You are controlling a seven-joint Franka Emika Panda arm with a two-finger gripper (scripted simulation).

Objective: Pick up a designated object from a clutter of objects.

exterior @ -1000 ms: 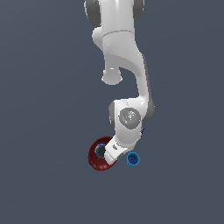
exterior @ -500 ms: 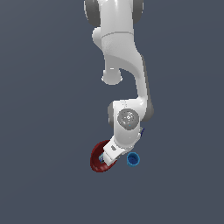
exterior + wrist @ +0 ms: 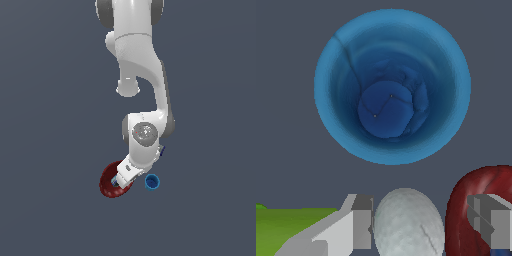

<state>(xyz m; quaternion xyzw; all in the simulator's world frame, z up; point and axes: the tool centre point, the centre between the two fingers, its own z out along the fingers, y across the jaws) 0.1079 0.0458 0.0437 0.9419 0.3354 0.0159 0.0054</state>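
Note:
The dark red bowl [image 3: 109, 183] lies on the grey floor in the exterior view, partly hidden by my wrist. My gripper [image 3: 120, 180] is down over its side toward the exterior view's right. In the wrist view my gripper [image 3: 421, 222] is open. One finger [image 3: 358, 225] is beside a white ball [image 3: 406, 222], and the other finger [image 3: 491, 222] stands in front of the bowl's red wall [image 3: 458, 215]. The ball and the bowl's edge lie between the fingers. The bowl's grey centre is hidden.
A small blue cup [image 3: 152, 181] stands just to the exterior view's right of the bowl; it fills the wrist view [image 3: 392, 87], mouth up. A lime-green cylinder [image 3: 291, 222] lies beside one finger. The small grey-blue piece is partly visible just to the exterior view's right of my wrist.
My wrist has come down and now covers more of the red bowl. The blue cup has not moved.

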